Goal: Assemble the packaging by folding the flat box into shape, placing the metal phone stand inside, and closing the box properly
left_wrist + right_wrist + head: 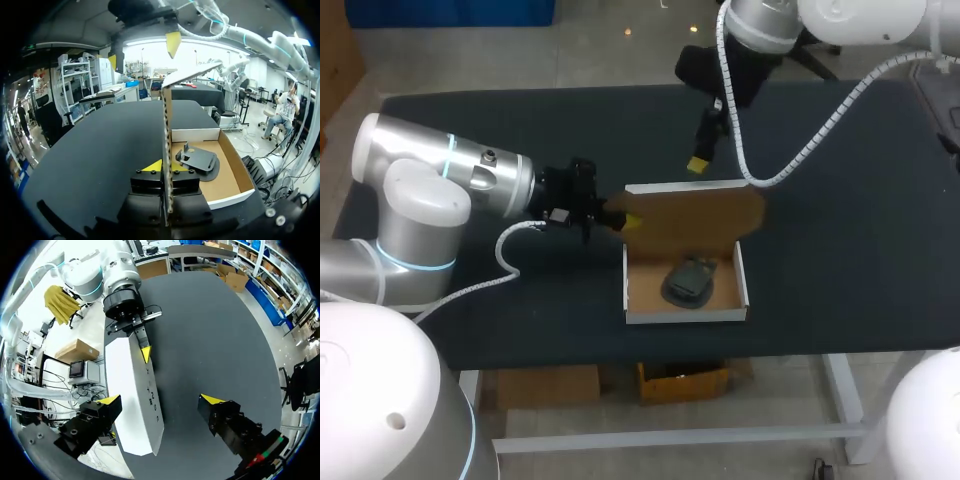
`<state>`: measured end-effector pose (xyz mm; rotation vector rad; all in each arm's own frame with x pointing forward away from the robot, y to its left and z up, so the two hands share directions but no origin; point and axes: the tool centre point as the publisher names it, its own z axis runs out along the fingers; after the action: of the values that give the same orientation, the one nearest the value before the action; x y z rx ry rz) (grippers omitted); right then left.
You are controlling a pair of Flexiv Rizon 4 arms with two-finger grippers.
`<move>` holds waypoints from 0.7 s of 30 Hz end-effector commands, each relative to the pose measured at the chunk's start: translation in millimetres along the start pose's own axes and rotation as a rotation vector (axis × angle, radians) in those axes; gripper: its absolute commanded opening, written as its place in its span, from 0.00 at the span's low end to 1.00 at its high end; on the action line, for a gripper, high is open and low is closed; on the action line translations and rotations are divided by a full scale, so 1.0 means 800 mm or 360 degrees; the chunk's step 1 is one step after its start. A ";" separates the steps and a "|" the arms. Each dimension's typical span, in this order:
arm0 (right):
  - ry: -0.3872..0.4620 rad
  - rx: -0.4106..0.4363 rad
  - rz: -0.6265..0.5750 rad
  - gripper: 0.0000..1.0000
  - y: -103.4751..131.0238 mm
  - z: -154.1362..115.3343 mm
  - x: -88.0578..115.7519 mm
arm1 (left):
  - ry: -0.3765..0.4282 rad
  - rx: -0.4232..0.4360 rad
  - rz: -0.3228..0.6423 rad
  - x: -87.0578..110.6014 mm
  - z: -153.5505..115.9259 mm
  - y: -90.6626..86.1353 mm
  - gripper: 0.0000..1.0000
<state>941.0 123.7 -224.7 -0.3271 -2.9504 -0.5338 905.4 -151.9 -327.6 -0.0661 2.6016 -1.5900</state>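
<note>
Cardboard lid (695,215) of the one box (626,290) stands half raised, its edge pinched by the left gripper (625,222); the single metal phone stand (688,280) lies inside. I judge closing is in hand: next the lid must swing down, and the right gripper (161,401), spread wide above, could press it.

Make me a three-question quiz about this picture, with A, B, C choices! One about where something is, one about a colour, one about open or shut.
1. Where is the stand? A. in the box B. beside the box C. on the lid
2. What colour is the table? A. red B. black C. yellow
3. The lid is: A. shut flat B. raised C. torn off
Answers: 1 A, it lies inside the box walls; 2 B, the top is black; 3 B, the left pincer holds it up.
</note>
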 end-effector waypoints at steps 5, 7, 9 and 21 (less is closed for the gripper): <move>0.0025 -0.0039 -0.0005 1.00 -0.004 -0.002 -0.003 | -0.0004 0.0005 0.0002 0.001 0.001 0.001 0.00; 0.0025 -0.0039 -0.0005 1.00 -0.004 -0.002 -0.003 | -0.0004 0.0005 0.0002 0.001 0.001 0.001 0.00; 0.0025 -0.0039 -0.0005 1.00 -0.004 -0.002 -0.003 | -0.0004 0.0005 0.0002 0.001 0.001 0.001 0.00; 0.0002 -0.0148 0.0397 1.00 -0.039 -0.024 -0.005 | -0.0298 -0.0058 0.0365 0.018 0.015 0.003 0.00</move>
<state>946.2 99.9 -217.2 -0.6270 -2.8383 -0.5986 906.2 -157.8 -332.5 0.1357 2.4756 -1.4409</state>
